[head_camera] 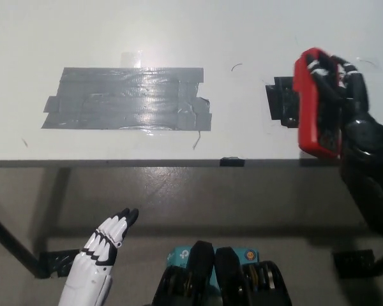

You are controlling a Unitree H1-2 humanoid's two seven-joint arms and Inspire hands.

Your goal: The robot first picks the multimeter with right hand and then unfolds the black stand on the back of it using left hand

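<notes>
Right now the black right hand (pixel 352 121) is gripping the red multimeter (pixel 314 113) on edge above the table's (pixel 179 32) right near side, while the white left hand (pixel 105 239) is hanging empty, fingers straight, near left.

White table (pixel 64 32) bears grey tape (pixel 129 99), black patch (pixel 281 102).

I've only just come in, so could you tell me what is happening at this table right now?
The robot's black right hand is holding a red multimeter on edge, above the right end of the white table and partly over a black tape patch. The white left hand is low in front of the table edge, holding nothing and well away from the multimeter. A large grey tape patch lies on the table further left. The multimeter's back stand cannot be made out from this view.
</notes>
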